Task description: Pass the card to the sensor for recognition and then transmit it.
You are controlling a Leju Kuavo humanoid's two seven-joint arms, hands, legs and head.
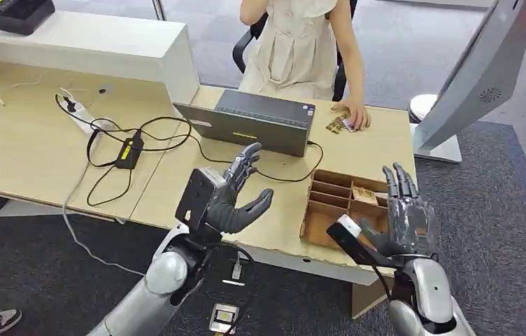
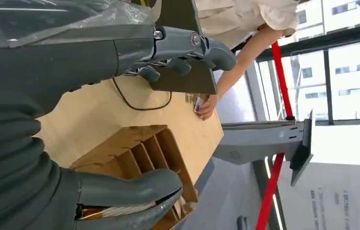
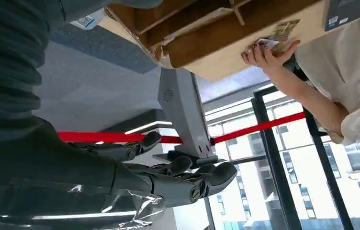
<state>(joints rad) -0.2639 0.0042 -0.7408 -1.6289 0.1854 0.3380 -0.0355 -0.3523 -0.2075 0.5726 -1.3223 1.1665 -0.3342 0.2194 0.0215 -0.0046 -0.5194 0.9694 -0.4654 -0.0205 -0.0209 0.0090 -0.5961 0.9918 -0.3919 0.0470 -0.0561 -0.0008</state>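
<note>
1. The left hand [image 1: 236,196] hovers empty with fingers spread, raised just in front of the grey laptop.
2. The right hand [image 1: 403,213] is also empty, fingers apart, above the wooden divided tray [image 1: 330,203] right of that laptop.
3. A person's hand [image 1: 354,115] rests on the cards [image 1: 337,124] lying on the surface [image 1: 29,140], just right of the laptop.
</note>
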